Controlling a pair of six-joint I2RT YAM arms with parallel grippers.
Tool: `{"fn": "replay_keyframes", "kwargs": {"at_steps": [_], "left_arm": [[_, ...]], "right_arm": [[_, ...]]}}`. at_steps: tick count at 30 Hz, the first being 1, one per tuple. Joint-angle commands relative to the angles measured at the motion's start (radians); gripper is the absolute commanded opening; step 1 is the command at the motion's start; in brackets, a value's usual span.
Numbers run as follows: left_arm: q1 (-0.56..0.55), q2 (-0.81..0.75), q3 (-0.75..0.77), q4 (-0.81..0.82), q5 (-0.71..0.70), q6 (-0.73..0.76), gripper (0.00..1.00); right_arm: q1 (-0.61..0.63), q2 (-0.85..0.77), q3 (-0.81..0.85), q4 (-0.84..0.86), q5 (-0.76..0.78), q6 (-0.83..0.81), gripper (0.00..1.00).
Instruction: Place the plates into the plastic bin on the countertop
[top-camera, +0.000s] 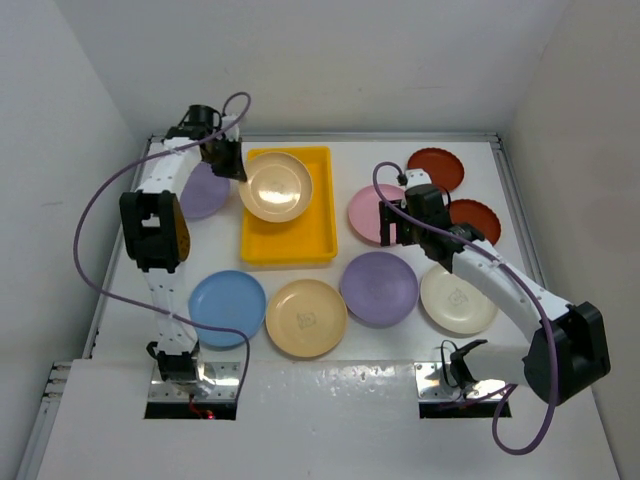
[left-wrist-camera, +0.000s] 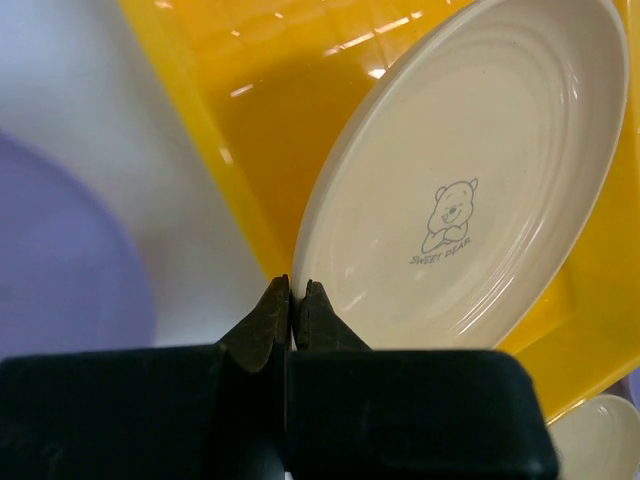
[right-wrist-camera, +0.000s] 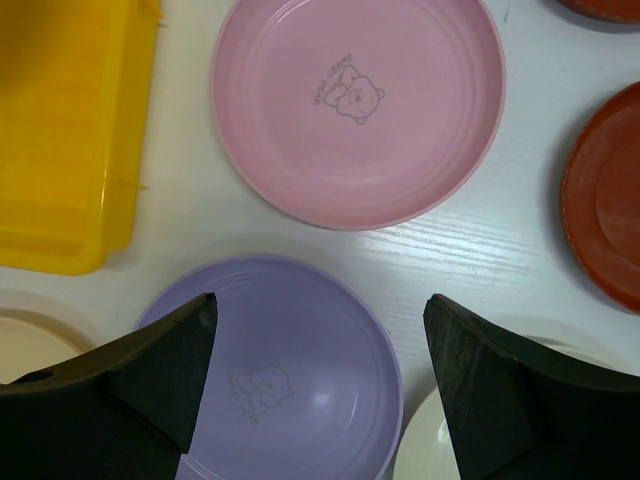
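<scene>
Yellow plastic bin sits on the white countertop, straight ahead of the left gripper. The left fingers are pressed together on the near rim of the held cream plate. This plate carries a bear print and hangs tilted over the bin, overlapping the bin's left wall in the top view. Cannot tell whether its far edge touches the bin floor. Bare yellow floor shows in the bin's near half.

Left of those fingers lies the left lilac plate, flat on the countertop near the bin wall with a white strip between.

Right gripper: fingers spread wide with nothing between them, hovering.
- Below and between the fingers: centre lilac plate.
- Ahead of the fingertips: pink plate, near the centre lilac plate but parted from it by a strip of bare countertop.
- Right of the right finger: red-brown plate. A second red-brown plate lies farther ahead.
- By the right finger's inner edge: rim of a second cream plate.
- Outside the left finger: tan-yellow plate, with the bin's corner ahead-left.

Blue plate lies beside the tan-yellow plate, near the left arm's base.

White walls stand close along the countertop's sides and back. Open countertop runs behind the bin and along the near edge.
</scene>
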Motion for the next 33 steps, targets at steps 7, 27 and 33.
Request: {"fn": "replay_keyframes", "kwargs": {"at_steps": [7,27,33], "left_arm": [[-0.08,0.018,-0.006,0.049,-0.091,-0.006,0.0],[-0.146,0.081,0.053,0.049,-0.111,0.044,0.41],[-0.05,0.033,0.157,0.077,-0.033,-0.008,0.64]], "right_arm": [[-0.003,-0.01,0.002,-0.008,0.038,0.026,0.83],[-0.002,-0.023,-0.03,-0.006,0.038,0.046,0.83],[-0.002,0.045,0.023,-0.034,0.016,0.045,0.83]]}}
